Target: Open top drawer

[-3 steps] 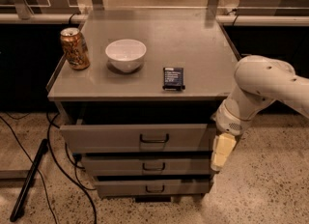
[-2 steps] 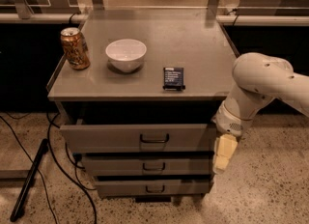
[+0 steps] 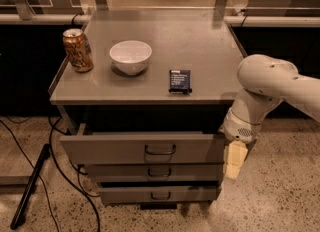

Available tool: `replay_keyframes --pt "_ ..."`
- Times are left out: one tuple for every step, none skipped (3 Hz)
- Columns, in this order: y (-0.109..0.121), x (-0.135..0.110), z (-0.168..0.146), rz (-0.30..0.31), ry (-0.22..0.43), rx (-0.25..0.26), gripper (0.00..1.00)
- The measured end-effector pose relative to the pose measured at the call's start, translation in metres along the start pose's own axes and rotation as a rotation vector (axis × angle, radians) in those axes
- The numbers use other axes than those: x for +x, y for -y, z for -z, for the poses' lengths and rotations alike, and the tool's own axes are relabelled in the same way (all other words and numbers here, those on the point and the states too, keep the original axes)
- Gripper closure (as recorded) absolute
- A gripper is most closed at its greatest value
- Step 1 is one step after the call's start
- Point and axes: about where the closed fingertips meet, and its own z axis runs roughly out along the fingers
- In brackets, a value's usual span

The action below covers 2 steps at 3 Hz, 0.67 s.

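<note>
Wide grey metal top drawer point(image 3: 110, 148), dark loop handle, juts toward the near side (three drawers in all). Cream gripper point(image 3: 234, 158) at its right end, grip unreadable. One orange can point(image 3: 78, 50), one white bowl point(image 3: 130, 56), one dark packet point(image 3: 180, 80).

Dim warm light, seemingly overhead; cabinet top point(image 3: 165, 36) faintly glossy, deep shadow beneath it, left of the gripper point(image 3: 233, 162) beside the top drawer point(image 3: 110, 148).

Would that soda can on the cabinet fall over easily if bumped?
Probably. The can stands tall and narrow, so a sideways knock could tip it. Being round, it would likely roll, and it sits near the left edge of the cabinet top. How full it is cannot be seen. The gripper is low, beside the right end of the top drawer, away from it.
</note>
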Motion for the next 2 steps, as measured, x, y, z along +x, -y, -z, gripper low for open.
replay_keyframes --pt "-0.0148 0.006 -0.0041 0.008 -0.03 -0.088 0.0" --pt "-0.0227 0.0096 -0.0029 0.01 -0.042 -0.127 0.0"
